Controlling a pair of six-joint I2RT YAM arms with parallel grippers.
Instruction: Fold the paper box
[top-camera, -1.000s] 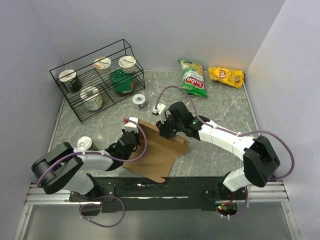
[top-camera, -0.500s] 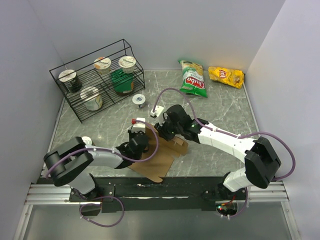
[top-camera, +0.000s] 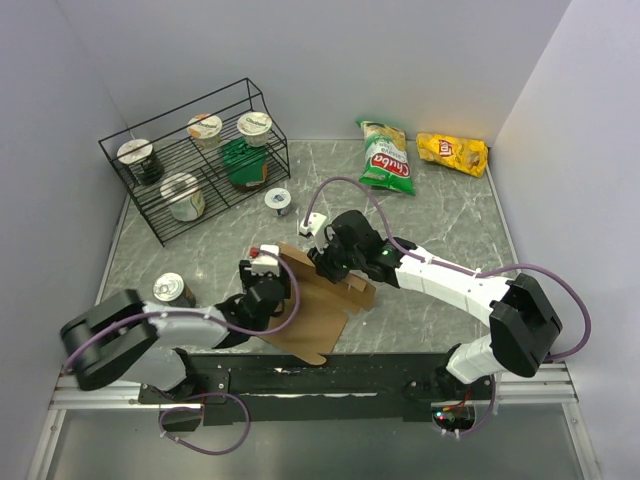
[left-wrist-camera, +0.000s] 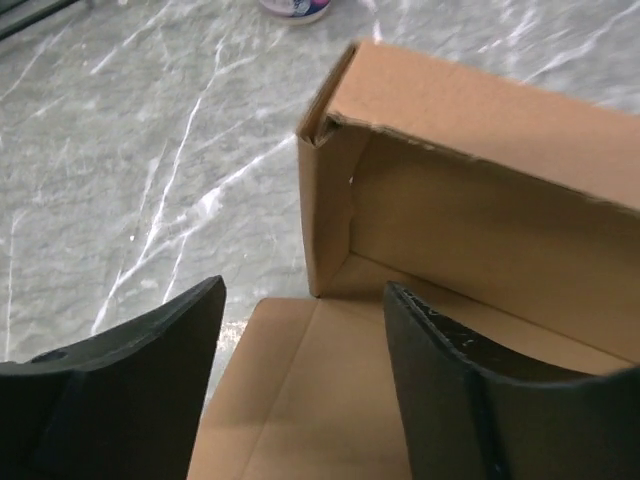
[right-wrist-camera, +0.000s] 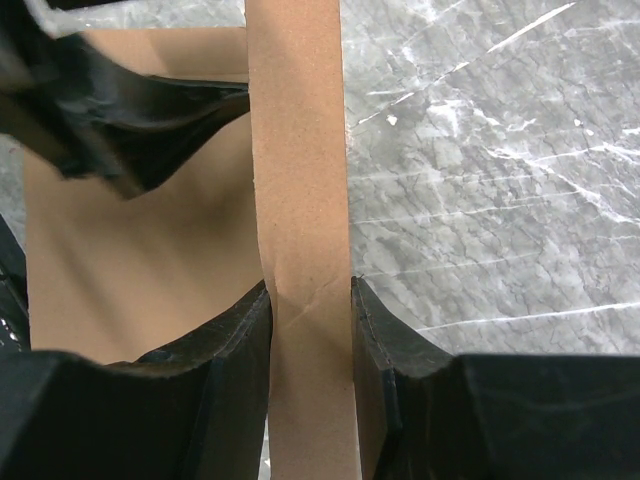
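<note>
Brown paper box (right-wrist-camera: 295, 150), right end effector (right-wrist-camera: 305, 305) clamped

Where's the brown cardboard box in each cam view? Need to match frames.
Top external: brown corrugated cardboard box at centre, between the two arms.
Left wrist: upper right, its upright wall and corner.
Right wrist: centre, a vertical wall strip clamped in the right gripper.
Shared landmark: grey marbled table beneath it in all three.
</note>
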